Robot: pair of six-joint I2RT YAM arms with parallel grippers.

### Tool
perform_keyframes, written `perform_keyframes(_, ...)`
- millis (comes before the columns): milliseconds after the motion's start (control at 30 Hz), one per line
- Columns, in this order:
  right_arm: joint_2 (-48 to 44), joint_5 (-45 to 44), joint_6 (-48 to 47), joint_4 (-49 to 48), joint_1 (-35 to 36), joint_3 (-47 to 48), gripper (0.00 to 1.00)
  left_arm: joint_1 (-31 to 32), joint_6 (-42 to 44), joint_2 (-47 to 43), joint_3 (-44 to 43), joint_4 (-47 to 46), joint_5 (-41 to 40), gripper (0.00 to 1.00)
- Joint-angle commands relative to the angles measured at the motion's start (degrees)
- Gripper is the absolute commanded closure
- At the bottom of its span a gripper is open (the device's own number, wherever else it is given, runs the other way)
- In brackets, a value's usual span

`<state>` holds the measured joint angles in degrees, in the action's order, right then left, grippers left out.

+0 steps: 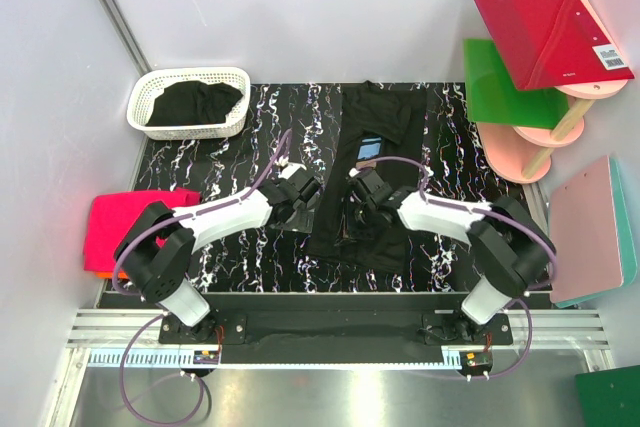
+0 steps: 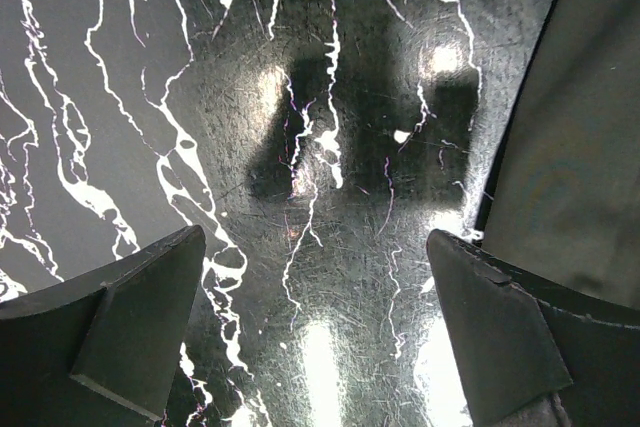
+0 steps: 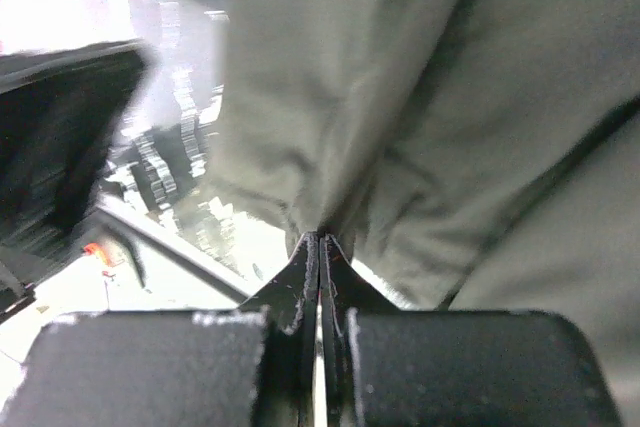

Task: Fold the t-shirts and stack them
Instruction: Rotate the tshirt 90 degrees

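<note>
1. Folded hot-pink t-shirt [image 1: 135, 225]: at the table's [image 1: 230, 162] left edge, toward the near corner (an orange layer shows under its left side).
2. White lattice basket [image 1: 188, 74]: far-left corner, holding a crumpled black t-shirt [image 1: 195, 102].
3. Left gripper [image 1: 300, 192]: left of centre, low over bare marbled surface. In its wrist view the gripper [image 2: 315, 332] has its fingers spread wide with nothing between them, and the long shirt's edge lies just to their right.
4. Long black t-shirt [image 1: 365, 172]: laid in a narrow strip down the table's middle, from the far edge nearly to the near edge (a small blue label patch shows midway).
5. Right gripper [image 1: 362, 192]: on the strip's middle. In its wrist view the gripper [image 3: 320, 247] has its fingers pressed together, pinching a fold of the same shirt [image 3: 430, 97].
6. Boards, beyond the right edge: red board [image 1: 550, 35] and green board [image 1: 505, 82] on a pink rack [image 1: 520, 152] at the far-right corner, and a pink board [image 1: 592, 227] nearer.
</note>
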<state>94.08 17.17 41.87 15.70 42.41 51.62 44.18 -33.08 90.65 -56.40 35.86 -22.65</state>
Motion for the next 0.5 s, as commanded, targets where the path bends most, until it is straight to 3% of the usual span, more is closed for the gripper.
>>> perform_keyframes(0,-10.1,-3.3,-0.1,-0.9,0.8,-1.1,1.0,-0.2,-0.8,0.7,0.0,-1.9,0.4,0.01)
perform_keyframes(233,-17.5,-16.3,1.6,8.1,0.8,-5.1,1.0,-0.2,-0.5,1.1,-0.5,-1.9,0.3,0.01)
perform_keyframes(467,-12.6,-16.9,5.1,8.4,0.8,-8.3,1.0,-0.2,-0.2,0.8,-0.9,-1.7,0.6,0.01)
